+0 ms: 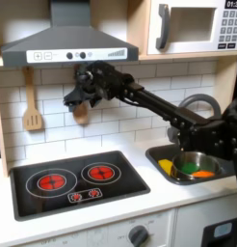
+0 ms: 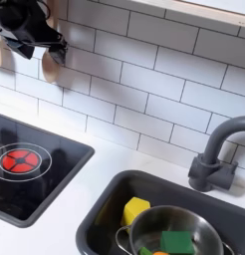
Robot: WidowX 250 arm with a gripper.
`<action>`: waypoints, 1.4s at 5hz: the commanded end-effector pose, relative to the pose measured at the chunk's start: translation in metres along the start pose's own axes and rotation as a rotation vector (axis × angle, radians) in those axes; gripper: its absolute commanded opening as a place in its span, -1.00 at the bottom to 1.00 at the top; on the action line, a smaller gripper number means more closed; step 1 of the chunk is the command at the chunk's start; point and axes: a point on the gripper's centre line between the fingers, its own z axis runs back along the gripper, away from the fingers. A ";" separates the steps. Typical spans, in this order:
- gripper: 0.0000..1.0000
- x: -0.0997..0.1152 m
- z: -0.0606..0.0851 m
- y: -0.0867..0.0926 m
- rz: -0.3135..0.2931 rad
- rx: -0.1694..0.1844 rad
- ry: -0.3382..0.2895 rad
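Note:
High above the stove, close to the white tiled wall, my gripper point(image 1: 80, 100) is shut on a small tan object point(image 1: 80, 113) that hangs just below its fingers. The black arm reaches to it from the first exterior view's right. In the second exterior view the gripper point(image 2: 43, 52) sits in the top left corner, with the tan object point(image 2: 52, 69) poking out beneath it against the tiles. The object is the bowl of a wooden spoon. The black stove point(image 1: 67, 183) with two red burners lies well below it.
A wooden spatula point(image 1: 32, 108) hangs on the wall left of the gripper. The sink point(image 2: 105, 204) holds a metal pot point(image 2: 194, 221) with green and orange items, and a yellow piece point(image 2: 136, 210) beside it. A grey faucet point(image 2: 216, 149) stands behind. Hood point(image 1: 72, 43) and microwave point(image 1: 193, 24) overhang.

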 end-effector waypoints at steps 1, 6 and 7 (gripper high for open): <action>1.00 -0.001 -0.002 0.000 -0.020 -0.009 -0.010; -1.00 0.003 0.001 0.013 -0.018 0.015 -0.067; -1.00 -0.001 -0.005 0.014 0.002 0.000 -0.060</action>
